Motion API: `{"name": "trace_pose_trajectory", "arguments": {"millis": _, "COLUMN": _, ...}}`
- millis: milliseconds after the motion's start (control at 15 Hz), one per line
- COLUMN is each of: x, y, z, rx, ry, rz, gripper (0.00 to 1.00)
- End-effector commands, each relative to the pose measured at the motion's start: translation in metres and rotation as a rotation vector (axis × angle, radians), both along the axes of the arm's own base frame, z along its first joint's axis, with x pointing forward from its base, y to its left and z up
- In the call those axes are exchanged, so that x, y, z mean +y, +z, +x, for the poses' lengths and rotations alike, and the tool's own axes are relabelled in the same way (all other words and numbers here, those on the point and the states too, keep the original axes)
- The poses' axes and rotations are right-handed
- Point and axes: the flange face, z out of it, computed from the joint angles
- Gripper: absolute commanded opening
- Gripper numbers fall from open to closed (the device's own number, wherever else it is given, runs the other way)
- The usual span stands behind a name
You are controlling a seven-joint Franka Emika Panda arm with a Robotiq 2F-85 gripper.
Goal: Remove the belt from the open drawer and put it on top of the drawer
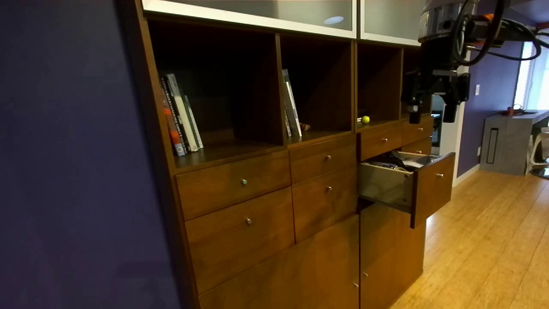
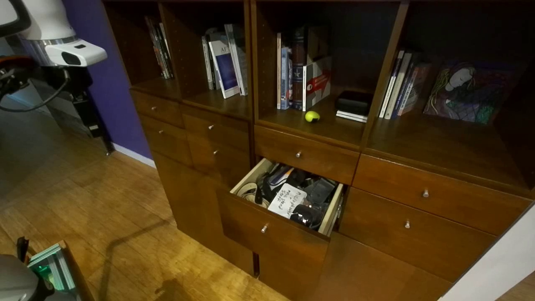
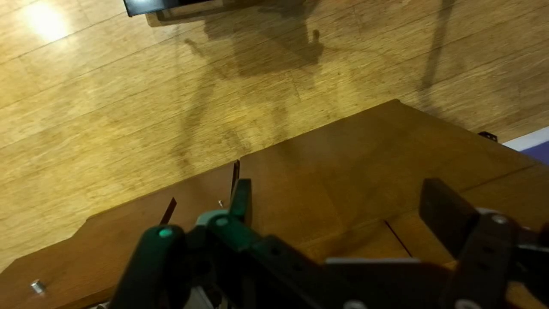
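We see wooden floor (image 2: 138, 225) and purple wall (image 2: 119, 113) beside the brown cabinet (image 2: 376, 259), with books (image 2: 228, 71) and a yellow-green ball (image 2: 312, 116) on its shelves (image 2: 443, 146), our claw (image 1: 432, 117) spread wide, apart from the pulled-out drawer (image 2: 288, 242), and inside that what looks like the belt (image 2: 250, 193), coiled near a handwritten card (image 2: 287, 200).

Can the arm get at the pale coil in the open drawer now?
Probably yes: the drawer is pulled out and much of the coil lies uncovered. The open, empty tool hangs off to the side, so it must move over first.
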Motion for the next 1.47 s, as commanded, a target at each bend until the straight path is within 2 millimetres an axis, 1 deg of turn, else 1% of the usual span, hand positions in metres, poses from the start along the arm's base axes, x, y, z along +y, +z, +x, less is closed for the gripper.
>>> {"name": "trace_pose_trajectory", "arguments": {"millis": 0, "x": -0.018, "y": 0.004, "z": 0.005, "rx": 0.001, "ry": -0.014, "rz": 0.03, "gripper": 1.0}}
{"name": "trace_pose_trajectory", "arguments": {"millis": 200, "x": -0.071, "y": -0.001, "z": 0.011, "rx": 0.016, "ry": -0.112, "rz": 0.077, "gripper": 1.0}}
{"name": "trace_pose_trajectory", "arguments": {"millis": 400, "x": -0.125, "y": -0.015, "z": 0.018, "rx": 0.036, "ry": -0.251, "rz": 0.148, "gripper": 1.0}}
{"name": "trace_pose_trajectory", "arguments": {"millis": 533, "x": -0.157, "y": -0.031, "z": 0.023, "rx": 0.08, "ry": -0.352, "rz": 0.234, "gripper": 1.0}}
{"name": "trace_pose_trajectory", "arguments": {"millis": 600, "x": -0.171, "y": -0.043, "z": 0.027, "rx": 0.07, "ry": -0.428, "rz": 0.225, "gripper": 1.0}}
{"name": "trace_pose_trajectory", "arguments": {"millis": 733, "x": -0.192, "y": -0.066, "z": 0.038, "rx": 0.053, "ry": -0.539, "rz": 0.216, "gripper": 1.0}}
{"name": "trace_pose_trajectory", "arguments": {"millis": 867, "x": -0.207, "y": -0.085, "z": 0.051, "rx": -0.001, "ry": -0.638, "rz": 0.204, "gripper": 1.0}}
{"name": "trace_pose_trajectory", "arguments": {"millis": 1000, "x": -0.218, "y": -0.098, "z": 0.067, "rx": -0.051, "ry": -0.729, "rz": 0.185, "gripper": 1.0}}
{"name": "trace_pose_trajectory", "arguments": {"millis": 1200, "x": -0.227, "y": -0.102, "z": 0.092, "rx": -0.13, "ry": -0.867, "rz": 0.162, "gripper": 1.0}}
{"name": "trace_pose_trajectory", "arguments": {"millis": 1267, "x": -0.228, "y": -0.101, "z": 0.101, "rx": -0.148, "ry": -0.882, "rz": 0.158, "gripper": 1.0}}
{"name": "trace_pose_trajectory", "arguments": {"millis": 1333, "x": -0.224, "y": -0.096, "z": 0.108, "rx": -0.2, "ry": -0.812, "rz": 0.158, "gripper": 1.0}}
{"name": "trace_pose_trajectory", "arguments": {"millis": 1400, "x": -0.226, "y": -0.104, "z": 0.093, "rx": -0.146, "ry": -0.818, "rz": 0.15, "gripper": 1.0}}
